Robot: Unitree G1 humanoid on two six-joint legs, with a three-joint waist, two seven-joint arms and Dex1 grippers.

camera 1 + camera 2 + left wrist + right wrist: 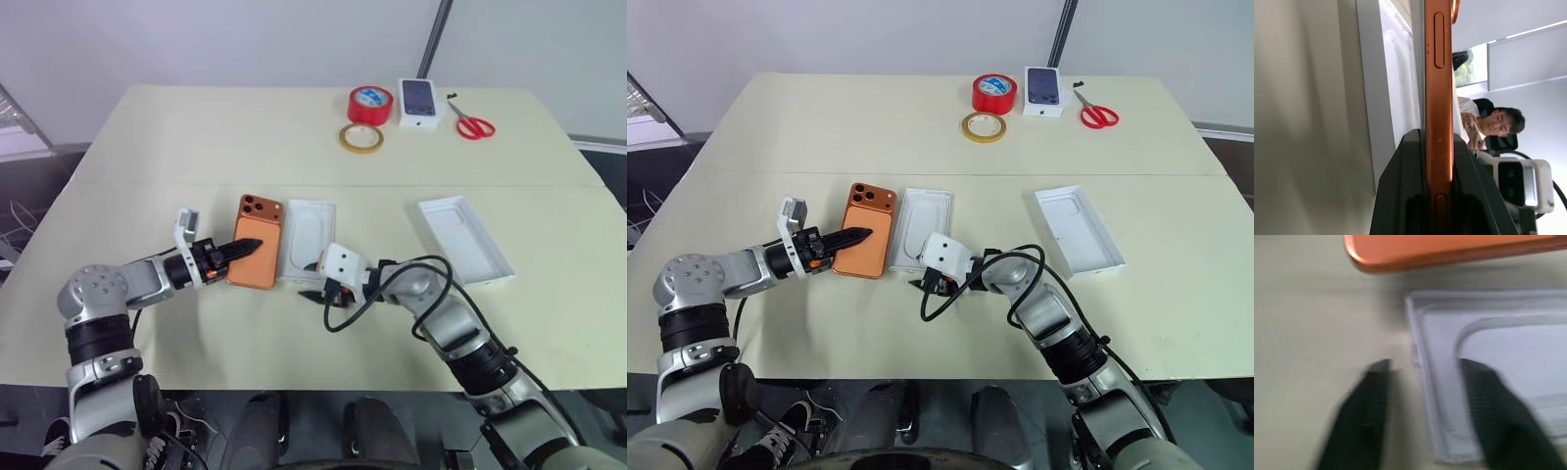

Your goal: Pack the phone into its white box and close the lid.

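The orange phone (261,235) is held back up above the table's middle, its camera cluster at the far end. My left gripper (245,247) is shut on its left long edge; in the left wrist view the black fingers (1400,196) clamp both faces of the phone (1439,88). To its right lies a white insert (310,235) with a rounded recess; I cannot tell whether the white box is under it. My right gripper (315,281) is open at the insert's near corner (1444,382), one finger over the table, the other over the insert. The white lid (465,240) lies open side up, further right.
At the table's far side are a red tape roll (370,103), a yellow tape ring (361,138), a small white box with a phone picture (419,103) and red scissors (473,124). A person (1496,125) shows in the background of the left wrist view.
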